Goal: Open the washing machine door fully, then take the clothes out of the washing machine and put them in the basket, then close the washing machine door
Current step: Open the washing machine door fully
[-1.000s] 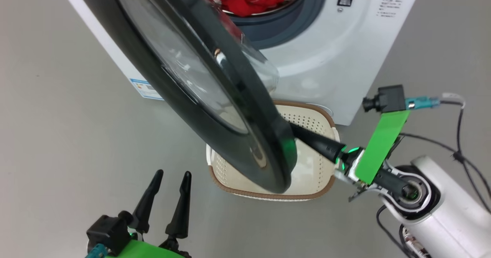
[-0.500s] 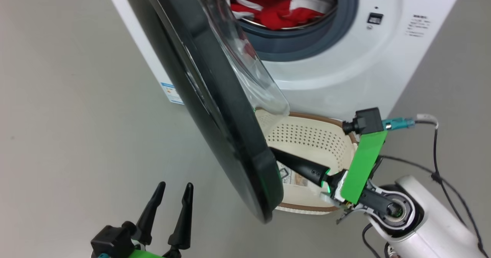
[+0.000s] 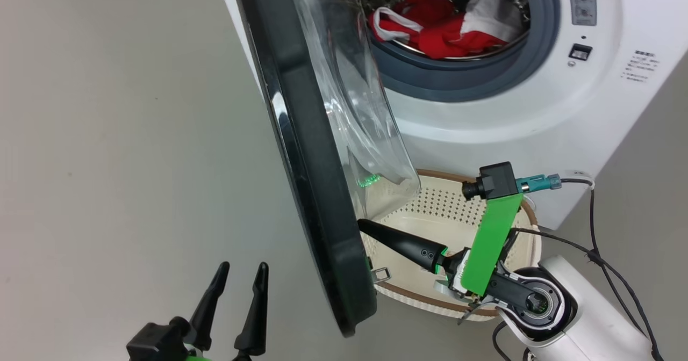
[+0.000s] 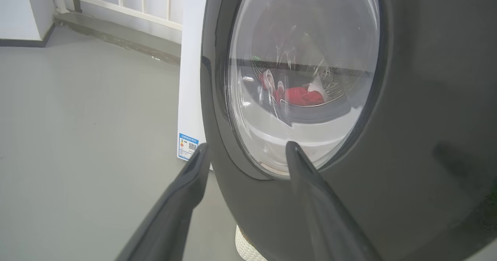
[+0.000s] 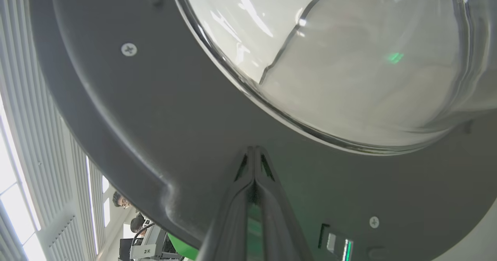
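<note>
Our right gripper [image 3: 365, 224], fingers pressed together and empty, rests its tip against the inner face of the washing machine door [image 3: 312, 151] near the door's lower edge, while our left gripper [image 3: 242, 267] hangs spread wide on the door's outer side. The clothes [image 3: 446, 33] lie inside the washing machine [image 3: 484, 119] behind the door, and the basket [image 3: 446, 202] sits behind the door's lower edge. We judge that the tip, merely pushing on smooth plastic, could slip off, or the door could swing into our left gripper.

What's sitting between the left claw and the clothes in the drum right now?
The washing machine door: half-open, its black rim and glass bowl stand between the open left claw and the clothes.
</note>
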Robot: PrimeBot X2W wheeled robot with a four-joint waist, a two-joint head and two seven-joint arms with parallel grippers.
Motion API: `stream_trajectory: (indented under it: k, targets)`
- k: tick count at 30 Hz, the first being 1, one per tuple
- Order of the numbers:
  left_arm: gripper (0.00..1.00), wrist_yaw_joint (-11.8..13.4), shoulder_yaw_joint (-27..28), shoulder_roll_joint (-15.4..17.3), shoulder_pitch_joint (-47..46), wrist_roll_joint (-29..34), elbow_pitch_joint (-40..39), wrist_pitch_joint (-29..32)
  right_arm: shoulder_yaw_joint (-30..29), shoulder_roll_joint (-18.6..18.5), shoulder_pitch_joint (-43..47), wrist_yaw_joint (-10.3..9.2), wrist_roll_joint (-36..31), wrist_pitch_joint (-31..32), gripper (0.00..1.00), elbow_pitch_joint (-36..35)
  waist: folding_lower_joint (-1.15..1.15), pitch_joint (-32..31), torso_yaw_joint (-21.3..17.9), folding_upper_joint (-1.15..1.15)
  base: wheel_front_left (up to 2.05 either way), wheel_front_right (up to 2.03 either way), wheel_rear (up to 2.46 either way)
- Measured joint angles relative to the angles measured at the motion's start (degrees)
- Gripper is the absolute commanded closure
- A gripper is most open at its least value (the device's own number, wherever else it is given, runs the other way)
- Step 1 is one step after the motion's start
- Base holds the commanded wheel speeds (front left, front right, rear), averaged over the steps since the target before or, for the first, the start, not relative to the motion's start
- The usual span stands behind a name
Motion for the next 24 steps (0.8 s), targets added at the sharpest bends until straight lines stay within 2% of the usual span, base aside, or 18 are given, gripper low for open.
stream_trajectory:
  k: [9, 24]
  targets:
    - [0.0, 0.9, 0.8, 0.0, 1.3, 0.1, -0.6, 0.0, 0.0, 1.9, 1.2, 0.0, -0.5, 0.5, 1.0, 0.3, 0.0, -1.6, 3.2, 0.0, 0.0, 0.0, 0.0]
    - [0.0, 1.5, 3.1, 0.0, 2.2, 0.1, -2.0, 0.0, 0.2, 3.6, 1.2, 0.0, -1.0, 1.0, 1.0, 0.8, 0.0, -1.9, 3.7, 0.0, 0.0, 0.0, 0.0]
